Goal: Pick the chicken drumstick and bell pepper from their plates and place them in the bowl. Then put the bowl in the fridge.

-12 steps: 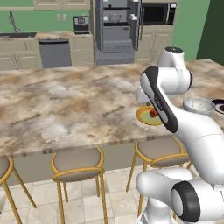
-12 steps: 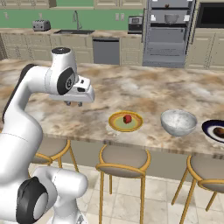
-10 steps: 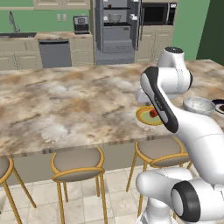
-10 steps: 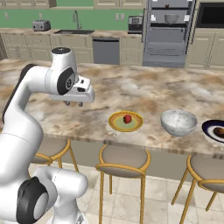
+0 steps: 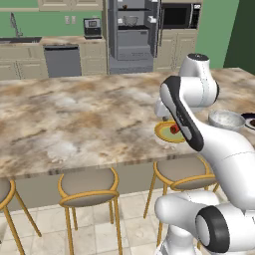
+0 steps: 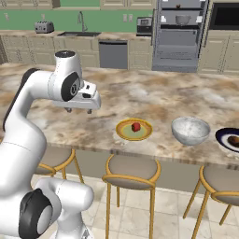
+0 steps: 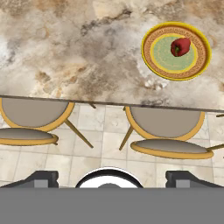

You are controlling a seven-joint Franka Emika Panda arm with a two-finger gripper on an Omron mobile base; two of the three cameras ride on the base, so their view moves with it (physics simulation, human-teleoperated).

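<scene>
Marbled brown-and-cream stone forms the island counter, fronted by round stools on a pale tiled floor, while cream cabinets, a green wall, a sink and the fridge with its door open are seen behind. On the counter's near edge are set, left to right in the right base view, the yellow-rimmed plate bearing the bell pepper, the speckled bowl, and a dark plate bearing the chicken drumstick. The gripper is held above bare counter left of the yellow-rimmed plate, its fingers spread wide and nothing between them.
</scene>
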